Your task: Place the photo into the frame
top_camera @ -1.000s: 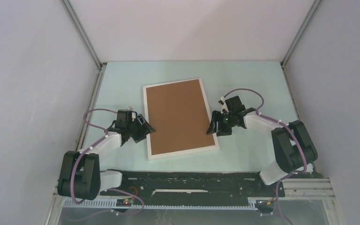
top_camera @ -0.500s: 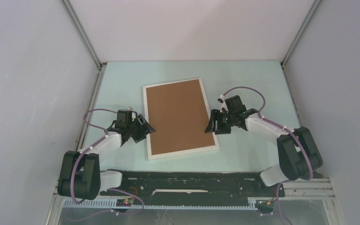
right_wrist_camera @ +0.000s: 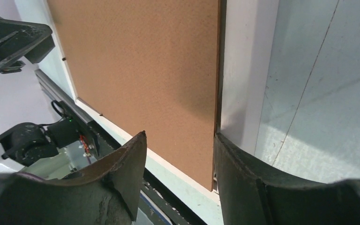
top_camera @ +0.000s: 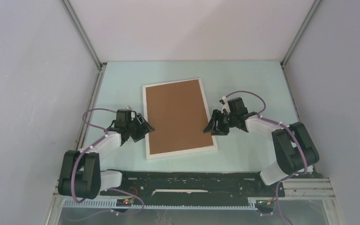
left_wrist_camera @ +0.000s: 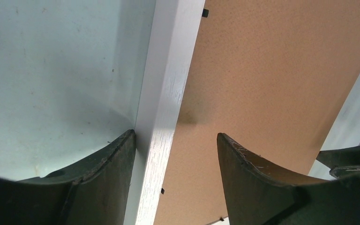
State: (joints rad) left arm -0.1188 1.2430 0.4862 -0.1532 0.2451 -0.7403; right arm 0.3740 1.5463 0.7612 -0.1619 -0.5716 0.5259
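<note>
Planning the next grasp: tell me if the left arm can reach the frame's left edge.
Probably yes: the left gripper, open, straddles the frame, one finger outside its rail, one over the backing board; nothing blocks it.

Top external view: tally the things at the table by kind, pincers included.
White frame: 1
Brown backing board: 1
Pincers: 2 (left pincer, right pincer)
Total: 4

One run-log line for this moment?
frame: flat, backing board up | left end effector: open at left rail | right end effector: open at right rail | photo: not in view
</note>
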